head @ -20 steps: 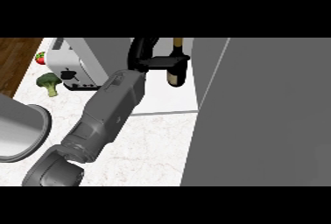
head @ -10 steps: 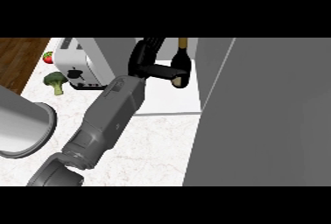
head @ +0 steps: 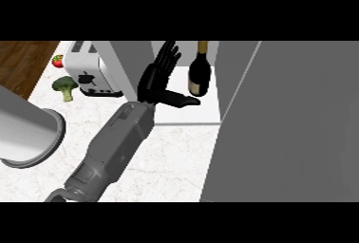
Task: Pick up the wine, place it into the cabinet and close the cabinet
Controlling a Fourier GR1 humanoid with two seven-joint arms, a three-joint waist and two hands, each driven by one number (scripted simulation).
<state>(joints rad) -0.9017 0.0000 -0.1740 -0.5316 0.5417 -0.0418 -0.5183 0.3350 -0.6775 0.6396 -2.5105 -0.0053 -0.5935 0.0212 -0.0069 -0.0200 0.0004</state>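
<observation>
The wine bottle (head: 199,73), dark with a tan neck, stands upright inside the open cabinet (head: 184,116) on its white shelf. My left hand (head: 160,78) is just left of the bottle with its fingers straight and pointing up, so it is open. Its thumb (head: 181,100) sticks out rightward under the bottle's base; I cannot tell whether it touches. The grey left forearm (head: 116,142) runs down to the lower left. The cabinet door (head: 294,123) stands open as a broad grey panel filling the right side. My right hand is out of view.
A toaster (head: 91,71) stands on the marble counter (head: 172,161) at the upper left, with a broccoli (head: 64,86) and a red fruit (head: 57,60) beside it. A large grey cylinder (head: 24,135) fills the left edge. Wooden floor (head: 21,61) shows beyond the counter.
My left hand was curled round the bottle; its fingers have straightened and it has come off to the bottle's left. The bottle stays standing in the cabinet.
</observation>
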